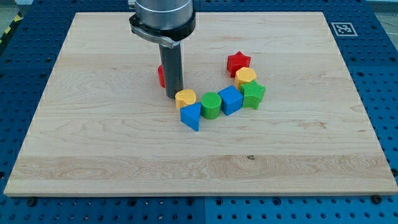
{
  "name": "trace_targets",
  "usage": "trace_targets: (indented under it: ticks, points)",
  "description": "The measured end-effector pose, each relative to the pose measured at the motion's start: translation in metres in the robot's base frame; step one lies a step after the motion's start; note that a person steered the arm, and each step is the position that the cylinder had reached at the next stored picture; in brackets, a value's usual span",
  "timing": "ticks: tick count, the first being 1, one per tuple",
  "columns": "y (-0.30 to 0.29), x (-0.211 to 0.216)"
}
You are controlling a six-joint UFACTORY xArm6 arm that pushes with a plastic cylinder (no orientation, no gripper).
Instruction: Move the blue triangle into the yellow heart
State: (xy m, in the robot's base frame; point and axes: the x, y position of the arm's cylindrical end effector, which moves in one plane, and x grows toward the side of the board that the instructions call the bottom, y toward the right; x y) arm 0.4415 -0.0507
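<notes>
The blue triangle [191, 116] lies near the board's middle, touching the yellow heart [185, 98] just above it. My tip [173, 96] rests on the board right at the yellow heart's left edge, above and left of the blue triangle. The rod hides most of a red block [160, 75] behind it.
A curved row runs to the right: a green cylinder [211, 104], a blue cube [230, 99], a green star [253, 94], a yellow hexagon [245, 77] and a red star [238, 62]. The wooden board [93, 137] lies on a blue perforated table.
</notes>
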Motion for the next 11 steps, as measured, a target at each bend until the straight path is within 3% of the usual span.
trace_targets:
  ticks: [3, 5, 6, 11]
  points:
    - [-0.001, 0.053]
    - [0.011, 0.153]
    - [0.059, 0.149]
    - [0.051, 0.090]
